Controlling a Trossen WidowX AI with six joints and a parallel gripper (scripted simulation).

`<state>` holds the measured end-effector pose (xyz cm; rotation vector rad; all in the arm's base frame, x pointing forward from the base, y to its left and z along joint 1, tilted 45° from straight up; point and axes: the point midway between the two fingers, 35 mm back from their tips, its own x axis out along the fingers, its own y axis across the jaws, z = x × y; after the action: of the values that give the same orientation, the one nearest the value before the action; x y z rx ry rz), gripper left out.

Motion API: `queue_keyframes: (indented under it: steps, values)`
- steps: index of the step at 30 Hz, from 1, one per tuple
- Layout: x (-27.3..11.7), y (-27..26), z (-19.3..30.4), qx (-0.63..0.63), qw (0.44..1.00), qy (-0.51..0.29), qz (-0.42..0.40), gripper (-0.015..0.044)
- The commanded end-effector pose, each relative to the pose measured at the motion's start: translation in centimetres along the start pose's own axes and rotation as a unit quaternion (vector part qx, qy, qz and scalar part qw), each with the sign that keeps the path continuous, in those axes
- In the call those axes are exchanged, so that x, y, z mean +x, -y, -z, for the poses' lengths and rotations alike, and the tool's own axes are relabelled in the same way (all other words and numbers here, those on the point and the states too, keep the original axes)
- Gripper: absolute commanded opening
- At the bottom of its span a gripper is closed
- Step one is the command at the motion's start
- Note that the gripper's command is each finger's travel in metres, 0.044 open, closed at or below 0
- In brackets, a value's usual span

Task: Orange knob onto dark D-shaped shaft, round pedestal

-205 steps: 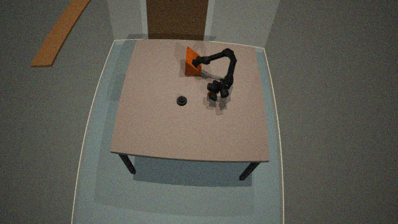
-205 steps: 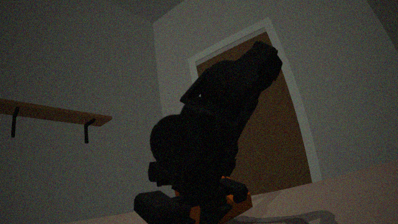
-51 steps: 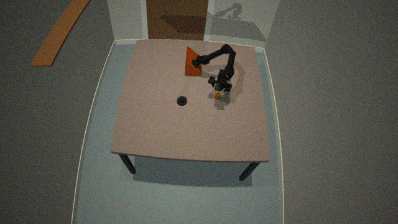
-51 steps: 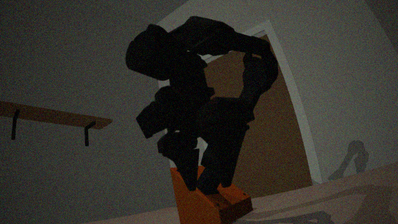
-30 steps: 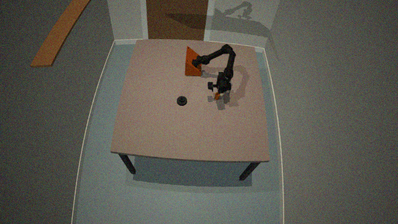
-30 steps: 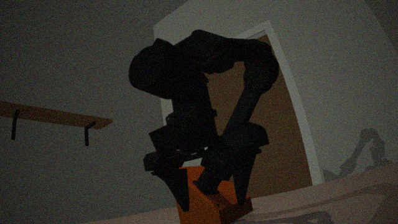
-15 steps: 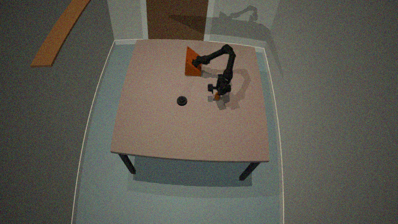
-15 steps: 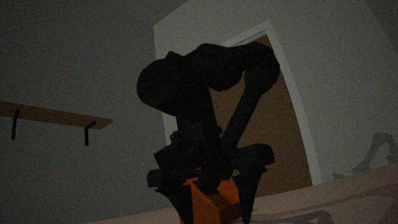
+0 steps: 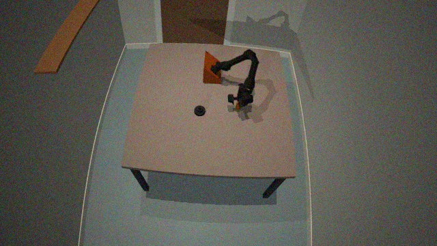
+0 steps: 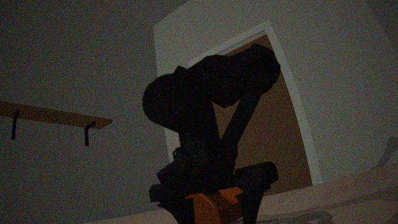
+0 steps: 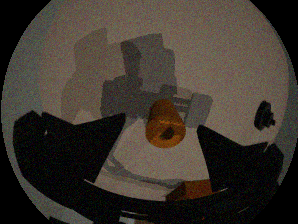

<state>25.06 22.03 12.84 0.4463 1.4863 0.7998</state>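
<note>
The orange knob (image 9: 237,106) (image 11: 164,119) is on the table, to the right of the pedestal in the top view. Its end with a dark hole faces the wrist camera. My gripper (image 9: 240,102) (image 11: 162,123) is wide open and empty, above the knob, which shows between the spread fingers in the wrist view. No finger is seen touching it. The dark round pedestal (image 9: 199,111) (image 11: 263,116) stands at the right edge of the wrist view, its shaft (image 11: 271,122) sticking up. The shaft's flat side cannot be made out. The knob cannot be made out in the exterior view.
The orange arm mount (image 9: 212,73) (image 10: 206,210) (image 11: 192,189) stands at the back of the table (image 9: 171,143), with the arm's base on it. The arm's shadow falls around the knob. A wooden shelf (image 9: 66,39) (image 10: 56,117) is on the wall, away from the table.
</note>
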Motion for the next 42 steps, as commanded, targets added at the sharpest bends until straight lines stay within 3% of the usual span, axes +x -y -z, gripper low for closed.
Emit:
queue_keyframes:
  steps: [1,19,29,35,40,42]
  values:
    - [0.8,0.2,0.0,0.005,1.0,-0.002,0.003,0.044]
    - [3.4,0.1,0.2,0.005,1.0,-0.002,0.0,0.044]
    - [3.4,0.1,0.2,0.005,1.0,-0.002,0.0,0.0177]
    - [3.4,0.1,0.2,0.005,1.0,-0.002,0.0,0.0138]
    - [1.9,0.4,0.0,0.005,1.0,-0.002,0.004,0.0006]
    - [0.6,0.7,-0.2,0.005,1.0,-0.002,0.007,0.0]
